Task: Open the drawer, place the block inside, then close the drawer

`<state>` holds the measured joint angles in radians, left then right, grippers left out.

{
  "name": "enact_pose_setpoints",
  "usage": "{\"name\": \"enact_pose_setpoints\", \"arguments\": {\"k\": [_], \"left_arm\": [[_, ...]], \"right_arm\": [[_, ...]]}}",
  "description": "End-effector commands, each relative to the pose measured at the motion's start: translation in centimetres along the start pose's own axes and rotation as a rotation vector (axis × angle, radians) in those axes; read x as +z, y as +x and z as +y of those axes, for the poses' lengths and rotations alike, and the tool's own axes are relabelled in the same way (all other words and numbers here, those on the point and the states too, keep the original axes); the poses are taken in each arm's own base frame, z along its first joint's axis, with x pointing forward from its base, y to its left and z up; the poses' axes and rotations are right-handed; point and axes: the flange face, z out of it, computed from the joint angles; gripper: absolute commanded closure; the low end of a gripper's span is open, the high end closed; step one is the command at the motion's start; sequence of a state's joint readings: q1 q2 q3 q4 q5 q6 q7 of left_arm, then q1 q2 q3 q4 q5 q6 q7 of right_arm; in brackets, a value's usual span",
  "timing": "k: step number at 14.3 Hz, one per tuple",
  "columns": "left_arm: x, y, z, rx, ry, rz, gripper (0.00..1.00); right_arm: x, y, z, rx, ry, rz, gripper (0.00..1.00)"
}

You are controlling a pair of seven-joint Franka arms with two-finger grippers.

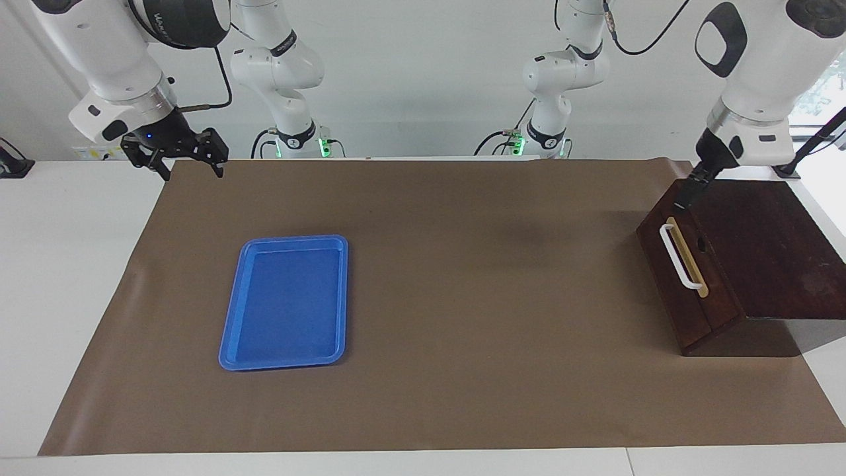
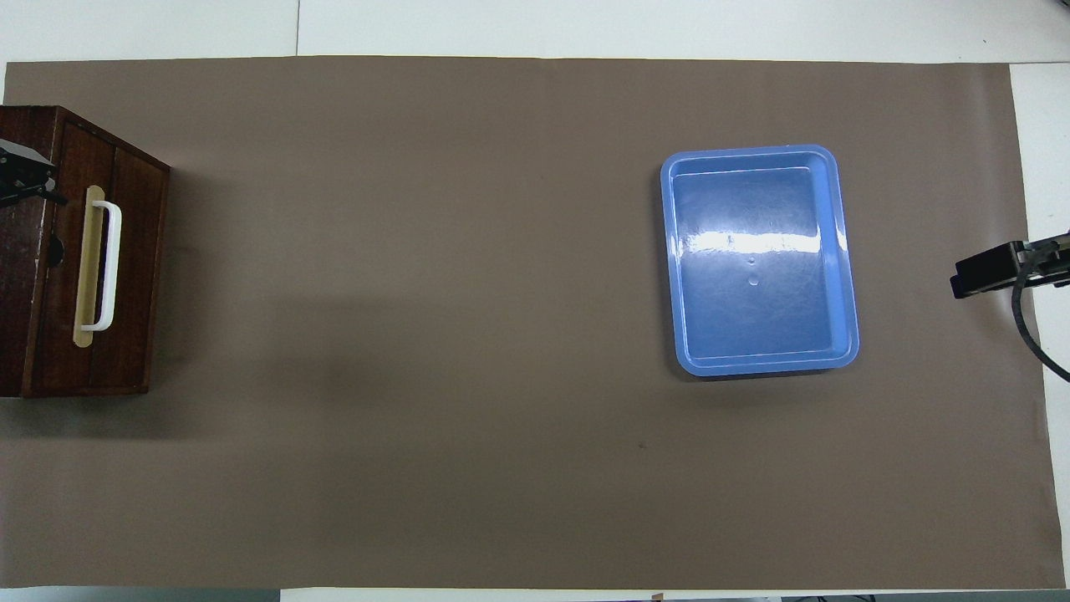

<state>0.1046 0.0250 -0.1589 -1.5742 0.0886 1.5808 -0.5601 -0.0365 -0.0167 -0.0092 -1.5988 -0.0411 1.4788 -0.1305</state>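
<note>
The dark wooden drawer [image 1: 717, 301] [image 2: 134, 251] sits shut, flush in its box [image 1: 773, 244] at the left arm's end of the table, its white bar handle [image 1: 679, 256] [image 2: 107, 265] facing the table's middle. My left gripper [image 1: 695, 188] [image 2: 23, 180] hangs open above the box's top near the drawer's front, holding nothing and clear of the wood. My right gripper [image 1: 190, 173] [image 2: 978, 273] hovers open and empty over the mat's edge at the right arm's end. The block is out of view.
An empty blue tray [image 1: 284, 301] [image 2: 756, 259] lies on the brown mat [image 1: 476, 297] toward the right arm's end. White table edge borders the mat on all sides.
</note>
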Motion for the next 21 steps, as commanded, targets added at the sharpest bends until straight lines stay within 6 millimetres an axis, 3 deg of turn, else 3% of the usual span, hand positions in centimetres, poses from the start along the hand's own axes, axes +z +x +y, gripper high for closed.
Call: {"name": "enact_pose_setpoints", "arguments": {"k": [1,5,11,15,21], "left_arm": [[-0.2,-1.5,0.7,0.186,-0.020,-0.047,0.00],[0.4,-1.4,0.0,0.365,-0.010,-0.095,0.00],[-2.5,-3.9,-0.1,0.411,-0.037,-0.113,0.00],[-1.8,-3.4,-0.7,0.401,-0.028,-0.145,0.00],[1.4,-3.4,-0.2,0.418,-0.032,-0.136,0.00]], "right_arm": [[0.0,-0.6,-0.2,-0.012,0.017,-0.003,0.00],[-0.1,-0.6,-0.6,-0.018,0.016,-0.003,0.00],[-0.1,-0.5,-0.7,-0.022,0.016,-0.005,0.00],[-0.1,-0.5,-0.7,-0.022,0.016,-0.003,0.00],[-0.1,-0.5,-0.8,-0.024,0.016,-0.003,0.00]]}}
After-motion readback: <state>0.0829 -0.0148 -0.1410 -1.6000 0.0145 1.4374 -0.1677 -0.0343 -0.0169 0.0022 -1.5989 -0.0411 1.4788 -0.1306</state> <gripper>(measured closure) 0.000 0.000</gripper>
